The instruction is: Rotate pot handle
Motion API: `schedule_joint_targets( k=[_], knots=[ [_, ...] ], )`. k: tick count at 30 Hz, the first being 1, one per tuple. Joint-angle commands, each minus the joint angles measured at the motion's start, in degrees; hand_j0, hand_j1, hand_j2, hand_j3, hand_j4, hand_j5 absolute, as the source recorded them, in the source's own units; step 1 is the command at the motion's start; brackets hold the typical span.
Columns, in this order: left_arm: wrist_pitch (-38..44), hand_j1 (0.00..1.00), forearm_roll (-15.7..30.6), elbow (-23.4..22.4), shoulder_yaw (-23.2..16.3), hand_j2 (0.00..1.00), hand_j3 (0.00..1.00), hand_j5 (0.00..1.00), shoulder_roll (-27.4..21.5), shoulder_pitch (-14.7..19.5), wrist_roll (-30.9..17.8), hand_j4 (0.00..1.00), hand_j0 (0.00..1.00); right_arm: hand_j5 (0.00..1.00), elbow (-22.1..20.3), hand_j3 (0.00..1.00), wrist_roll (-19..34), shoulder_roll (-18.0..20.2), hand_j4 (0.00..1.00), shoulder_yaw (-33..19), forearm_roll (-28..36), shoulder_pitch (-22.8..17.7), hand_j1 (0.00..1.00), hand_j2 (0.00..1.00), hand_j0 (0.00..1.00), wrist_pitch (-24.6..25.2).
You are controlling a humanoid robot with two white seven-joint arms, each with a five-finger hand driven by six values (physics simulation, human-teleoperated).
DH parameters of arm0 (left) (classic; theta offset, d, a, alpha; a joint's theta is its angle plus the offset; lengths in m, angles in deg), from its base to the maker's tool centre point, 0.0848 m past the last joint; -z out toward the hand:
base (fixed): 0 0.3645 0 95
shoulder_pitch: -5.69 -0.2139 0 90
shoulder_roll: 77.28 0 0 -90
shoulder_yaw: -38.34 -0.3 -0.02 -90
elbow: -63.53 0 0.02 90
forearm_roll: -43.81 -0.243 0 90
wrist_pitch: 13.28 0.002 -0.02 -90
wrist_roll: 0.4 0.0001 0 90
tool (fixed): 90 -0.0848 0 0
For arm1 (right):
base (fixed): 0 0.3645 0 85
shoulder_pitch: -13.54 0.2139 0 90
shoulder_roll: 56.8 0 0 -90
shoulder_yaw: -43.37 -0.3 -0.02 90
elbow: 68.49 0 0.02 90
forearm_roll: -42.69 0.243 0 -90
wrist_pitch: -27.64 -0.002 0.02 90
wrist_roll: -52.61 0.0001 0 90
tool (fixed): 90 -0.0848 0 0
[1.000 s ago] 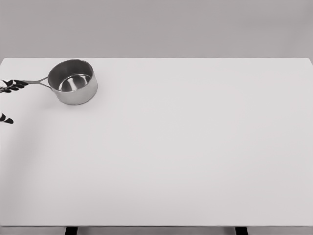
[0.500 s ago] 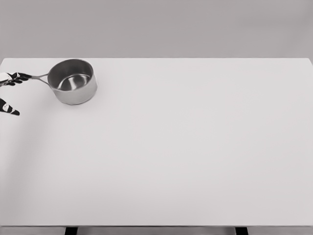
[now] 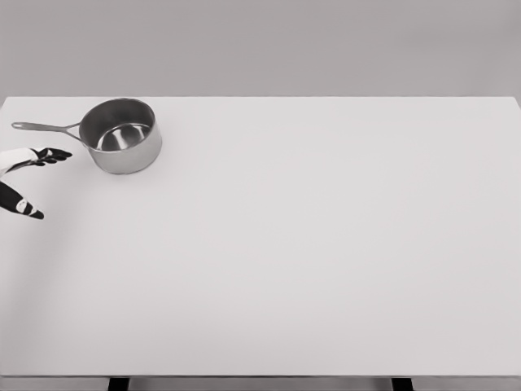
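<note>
A steel pot [image 3: 121, 135] stands near the back left corner of the white table [image 3: 309, 244]. Its thin handle [image 3: 45, 128] points left, slightly toward the back. My left hand [image 3: 37, 181] shows at the left edge, just in front of the handle and apart from it, fingers spread and holding nothing. Its fingertips [image 3: 57, 153] point right toward the pot, and the thumb [image 3: 24, 208] lies lower. The right arm is out of view.
The table's back edge runs just behind the pot, and its left edge is close to the handle tip. Two dark table legs [image 3: 119, 384] show at the bottom.
The left hand has come off the handle and moved toward the front and right. The handle, earlier under the fingers, now lies bare, swung slightly toward the back.
</note>
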Motion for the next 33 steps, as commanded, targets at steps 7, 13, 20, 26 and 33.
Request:
schedule_joint_targets(
  k=[7, 13, 20, 26, 33],
  knots=[
    [-12.9, 1.00, 4.8, 8.8, 0.4, 1.00, 1.00, 1.00, -7.6, -3.9, 0.0, 1.00, 1.00, 1.00, 0.0, 1.00, 0.0, 0.0, 1.00, 0.0, 0.0, 0.0, 1.00, 1.00, 1.00, 0.0],
    [-29.6, 1.00, 5.5, 12.8, 1.5, 1.00, 1.00, 1.00, -8.3, -6.9, 0.0, 1.00, 1.00, 1.00, 0.0, 1.00, 0.0, 0.0, 1.00, 0.0, 0.0, 0.0, 1.00, 1.00, 1.00, 0.0],
    [-29.6, 1.00, 6.4, 13.8, 10.9, 1.00, 1.00, 1.00, -4.3, -7.3, 0.0, 1.00, 1.00, 1.00, 0.0, 1.00, 0.0, 0.0, 1.00, 0.1, 0.0, 0.0, 1.00, 1.00, 1.00, 0.0],
    [-29.6, 1.00, 10.8, 21.0, 11.0, 1.00, 1.00, 1.00, -4.2, -7.4, 0.0, 1.00, 1.00, 1.00, 0.0, 1.00, 0.0, 0.0, 1.00, 0.0, 0.0, 0.0, 1.00, 1.00, 1.00, 0.0],
    [-29.6, 1.00, 12.0, 23.0, 11.0, 1.00, 1.00, 1.00, -4.3, -7.6, 0.0, 1.00, 1.00, 1.00, 0.0, 1.00, 0.0, 0.0, 1.00, 0.0, 0.0, 0.0, 1.00, 1.00, 1.00, 0.0]
  ],
)
